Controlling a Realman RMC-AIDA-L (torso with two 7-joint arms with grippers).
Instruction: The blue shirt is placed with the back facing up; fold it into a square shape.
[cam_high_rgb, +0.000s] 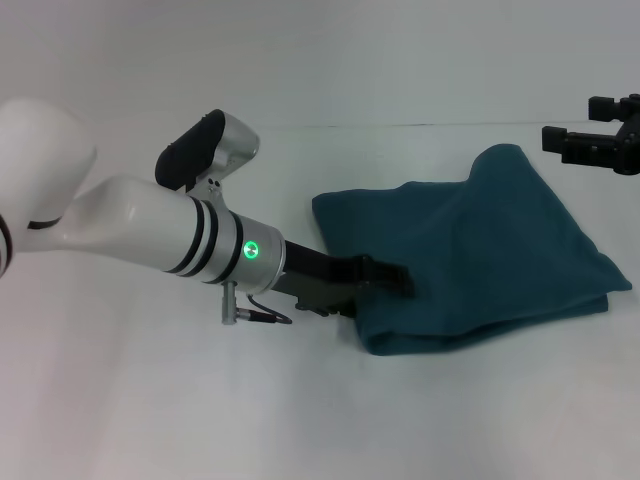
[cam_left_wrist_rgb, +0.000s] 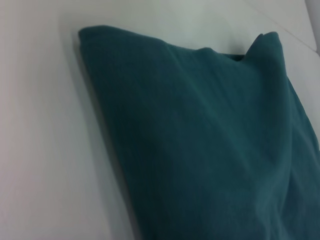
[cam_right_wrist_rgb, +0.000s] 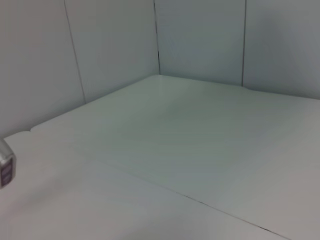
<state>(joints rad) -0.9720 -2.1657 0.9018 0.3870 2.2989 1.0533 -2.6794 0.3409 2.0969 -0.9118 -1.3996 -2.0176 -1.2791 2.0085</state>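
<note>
From the left of the head view, the left arm reaches across the white table (cam_high_rgb: 150, 400), its white forearm ending in a silver band with a small green light, and beyond that the dark wrist and the left gripper (cam_high_rgb: 392, 278). The gripper lies low over the table and meets the near-left edge of the blue shirt (cam_high_rgb: 470, 250), its dark fingers set against or slightly over the fabric at the lower left corner of the bundle; they are apart, but whether they are pinching the cloth cannot be told, since the tips blend into the shirt's shadowed edge. The shirt lies right of centre on the table, already folded into a compact, roughly four-sided stack, plain teal-blue on top, with soft creases running across it. Its near edge looks thicker, with layers showing along the fold, and its far right corner rises into a small peak. In the left wrist view the blue shirt (cam_left_wrist_rgb: 210, 140) fills most of the picture as a smooth dark teal surface with one straight folded edge lying on the pale table (cam_left_wrist_rgb: 40, 150) and two small peaks at the far side. At the far right of the head view, the right gripper (cam_high_rgb: 595, 142) hangs above the table, well apart from the shirt, and its fingers are apart. The right wrist view shows the bare table (cam_right_wrist_rgb: 200, 150), the pale panelled walls behind it and a bit of a silver-and-dark object at the left edge.
</note>
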